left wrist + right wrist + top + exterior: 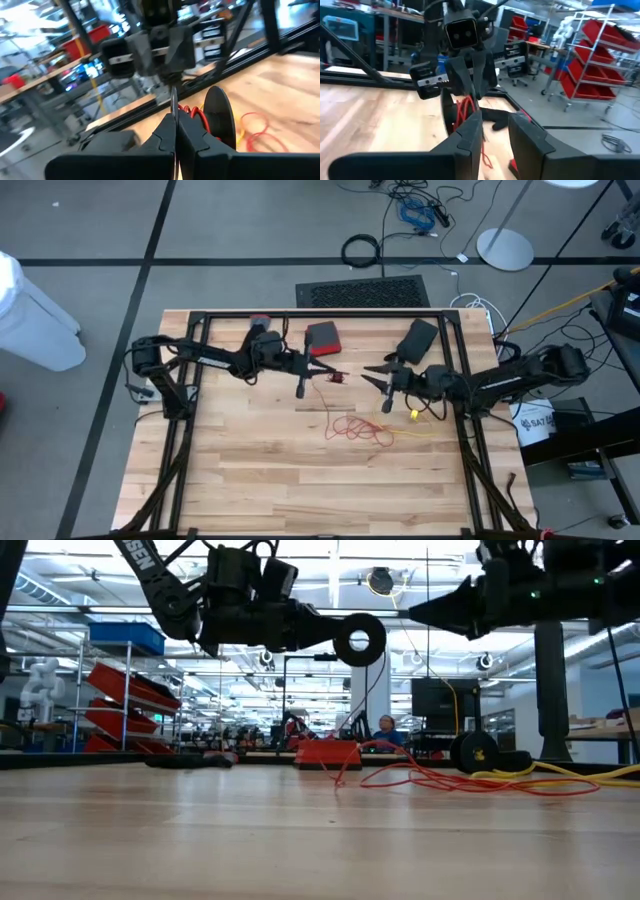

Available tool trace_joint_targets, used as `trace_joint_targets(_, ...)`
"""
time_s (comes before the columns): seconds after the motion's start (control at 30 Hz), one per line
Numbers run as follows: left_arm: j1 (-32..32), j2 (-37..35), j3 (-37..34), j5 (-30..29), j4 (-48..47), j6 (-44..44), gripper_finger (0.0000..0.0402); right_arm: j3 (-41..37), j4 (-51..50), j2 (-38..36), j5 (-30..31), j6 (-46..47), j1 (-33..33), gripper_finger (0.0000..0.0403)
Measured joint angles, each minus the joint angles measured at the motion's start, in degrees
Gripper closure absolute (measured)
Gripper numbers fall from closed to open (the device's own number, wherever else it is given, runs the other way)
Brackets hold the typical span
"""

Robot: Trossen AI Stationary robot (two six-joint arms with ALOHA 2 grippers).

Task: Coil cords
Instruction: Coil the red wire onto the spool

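My left gripper [296, 370] is above the table's middle, shut on a black reel [358, 640] that has red cord wound on it [465, 110]. More of the red cord [355, 428] lies in loose loops on the table, with a yellow cord [428, 423] beside it to the right. My right gripper [372, 375] faces the reel from the right. It is open, with nothing between its fingers [472, 130]. My left gripper pinches one thin flange of the reel [173, 102] between its two fingers, by the flange's rim. The fingers lie level and come from the table's left. The reel is lifted clear of the table, its discs upright, with the other flange [220, 117] beside the fingers.
A red case [322, 338] and a black pouch [417, 335] lie near the far edge. A black frame [320, 316] runs around the table's far and side edges. The near half of the wooden top [300, 490] is bare.
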Motion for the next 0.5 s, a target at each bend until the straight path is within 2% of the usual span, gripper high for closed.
trace_joint_targets(0.17,0.0,0.0,0.0,2.6,0.2,0.2,0.0401,3.8,-2.2,1.1,-6.9,2.0,-1.8,0.0321)
trace_joint_targets(0.27,0.0,0.0,0.0,5.2,0.2,0.2,0.0401,5.7,-3.4,2.8,-7.4,2.9,-2.0,0.0321)
trace_joint_targets(0.4,0.0,0.0,0.0,5.4,0.2,0.3,0.0401,8.7,-4.0,6.9,-11.2,4.1,-2.1,0.0321)
trace_joint_targets(0.5,0.0,0.0,0.0,5.4,0.2,0.3,0.0401,10.6,-4.1,9.9,-11.7,4.5,-2.0,0.0321)
